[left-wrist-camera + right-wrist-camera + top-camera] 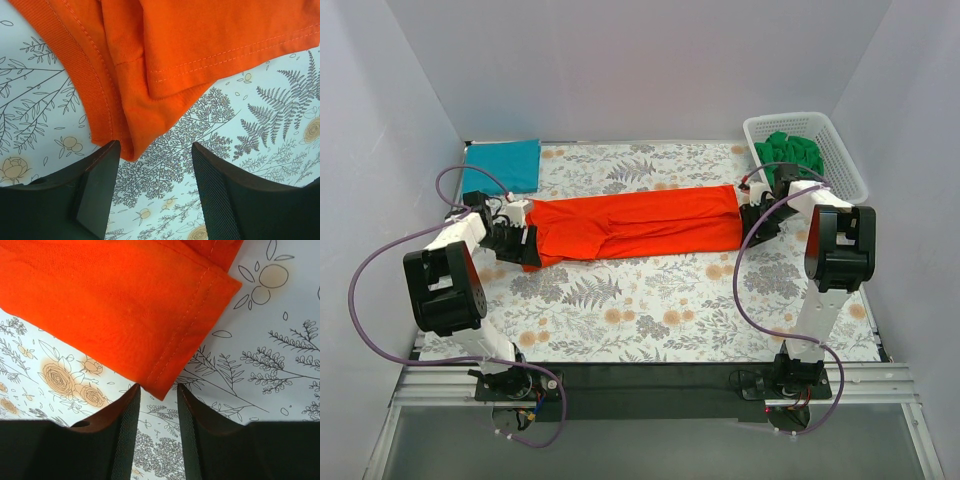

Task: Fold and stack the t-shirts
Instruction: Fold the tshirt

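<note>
Pale plain walls [640, 70] close in three sides of the workspace. A grey floral cloth [650, 300] covers the whole tabletop.

There are three t-shirts, one basket and two arms. The orange-red t-shirt [640, 225] is the largest item. It lies flat across the middle of the cloth, folded into a long band that runs from one gripper to the other. The white lattice basket [845, 160] sits in the far right corner and holds the green t-shirt [788, 155] in a bunch, most of it in plain view. The teal t-shirt [505, 165] lies folded flat in the far left corner.

The left gripper [155, 150] is low at the band's left end with its jaws wide apart. A folded corner of the orange-red shirt reaches just beside one finger, and nothing is clamped. The right gripper [159, 390] is at the band's right end with its jaws parted only narrowly. The hemmed corner lies at their mouth, apparently not pinched, though contact is hard to make out.
</note>
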`<state>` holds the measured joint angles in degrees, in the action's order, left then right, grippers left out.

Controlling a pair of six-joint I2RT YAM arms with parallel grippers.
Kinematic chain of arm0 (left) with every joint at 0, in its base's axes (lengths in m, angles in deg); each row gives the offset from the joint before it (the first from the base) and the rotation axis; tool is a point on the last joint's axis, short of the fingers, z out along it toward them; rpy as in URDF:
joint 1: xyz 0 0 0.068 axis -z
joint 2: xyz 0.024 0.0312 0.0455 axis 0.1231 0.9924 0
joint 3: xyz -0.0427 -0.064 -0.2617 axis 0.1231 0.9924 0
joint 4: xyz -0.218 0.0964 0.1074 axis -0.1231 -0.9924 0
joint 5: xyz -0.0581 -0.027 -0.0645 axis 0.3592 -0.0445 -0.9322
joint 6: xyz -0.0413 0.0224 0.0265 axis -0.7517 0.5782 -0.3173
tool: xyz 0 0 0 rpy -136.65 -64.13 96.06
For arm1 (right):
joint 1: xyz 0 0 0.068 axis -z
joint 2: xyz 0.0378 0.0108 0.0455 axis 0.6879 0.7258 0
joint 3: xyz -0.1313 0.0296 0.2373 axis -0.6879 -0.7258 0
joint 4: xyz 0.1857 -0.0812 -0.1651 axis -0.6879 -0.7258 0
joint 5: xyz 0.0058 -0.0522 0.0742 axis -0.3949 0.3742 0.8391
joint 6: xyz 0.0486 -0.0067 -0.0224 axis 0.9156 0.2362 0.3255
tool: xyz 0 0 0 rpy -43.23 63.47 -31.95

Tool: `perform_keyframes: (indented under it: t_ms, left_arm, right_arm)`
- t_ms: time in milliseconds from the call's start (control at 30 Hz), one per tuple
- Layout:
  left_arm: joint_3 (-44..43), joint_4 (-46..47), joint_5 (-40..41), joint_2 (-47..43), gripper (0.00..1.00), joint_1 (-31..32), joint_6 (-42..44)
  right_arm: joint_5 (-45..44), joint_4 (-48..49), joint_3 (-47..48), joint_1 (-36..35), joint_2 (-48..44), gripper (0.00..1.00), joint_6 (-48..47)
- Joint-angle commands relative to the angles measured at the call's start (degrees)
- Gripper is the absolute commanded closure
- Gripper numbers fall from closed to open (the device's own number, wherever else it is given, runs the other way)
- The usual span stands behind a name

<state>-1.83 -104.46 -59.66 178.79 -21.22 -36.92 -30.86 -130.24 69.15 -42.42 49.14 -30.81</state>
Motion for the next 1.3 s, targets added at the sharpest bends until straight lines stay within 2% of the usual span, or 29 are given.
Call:
perform_keyframes:
  t_ms: [0,133,200,233,267,300,333,367,433,533,567,667,833,1000,1133,1267]
  left_arm:
    - [-0.11,1.29,-1.45,0.21,0.43,-0.26,0.36]
    - [-0.55,0.68,-1.89,0.92,0.44,-0.26,0.19]
    - [-0.73,0.68,-2.06,1.0,0.46,-0.26,0.28]
    - [-0.99,0.68,-2.15,1.18,0.52,-0.26,0.28]
    - [-1.34,0.5,-2.15,1.27,0.56,-0.26,0.45]
    - [-1.69,0.07,-2.24,1.53,0.6,-0.26,0.54]
    - [-2.74,-0.37,-2.5,1.88,0.69,-0.26,0.71]
    - [-3.1,-0.81,-2.5,2.06,0.71,-0.26,0.98]
    - [-4.06,-2.04,-2.5,2.93,0.78,-0.26,1.68]
    - [-5.29,-3.01,-2.33,3.46,0.83,-0.35,2.47]
    - [-5.91,-3.1,-1.89,3.64,0.91,-0.35,2.56]
    - [-7.49,-4.59,-0.14,4.69,1.0,-0.52,3.96]
    - [-13.2,-10.12,5.4,6.98,1.0,-1.49,7.21]
    - [-15.05,-13.73,9.09,8.91,1.0,-2.19,10.73]
    - [-12.95,-14.7,10.15,7.69,1.0,-2.28,12.14]
    - [-6.73,-14.62,10.59,4.27,1.0,-2.28,12.84]
  right_arm:
    - [-0.33,2.47,-0.74,-0.86,-1.02,0.6,0.62]
    - [-0.33,2.47,-0.39,-0.95,-1.01,0.61,0.79]
    - [-0.68,2.47,-0.3,-0.95,-1.19,0.68,0.79]
    - [-0.77,2.38,-0.3,-0.95,-1.45,0.72,0.62]
    - [-0.95,2.29,-0.21,-0.95,-1.54,0.83,0.53]
    - [-1.03,2.2,-0.12,-0.95,-1.8,0.87,0.53]
    - [-1.21,2.12,-0.04,-0.95,-1.89,0.91,0.36]
    - [-1.47,2.11,0.05,-0.95,-1.98,0.98,0.27]
    - [-1.47,2.03,0.23,-0.95,-2.33,0.99,0.09]
    - [-1.74,1.94,0.23,-0.95,-2.42,0.99,-0.26]
    - [-1.91,1.94,0.23,-0.95,-2.6,0.99,-0.52]
    - [-2.53,1.67,0.23,-0.95,-2.86,0.99,-1.22]
    - [-5.95,1.06,-0.21,-0.95,-3.74,0.99,-4.56]
    - [-9.55,0.8,-2.14,-0.95,-4.97,0.99,-8.17]
    - [-10.44,-0.17,-5.39,-3.23,-7.86,0.99,-11.15]
    - [-11.23,-0.52,-11.36,-5.78,-11.47,0.99,-13.27]
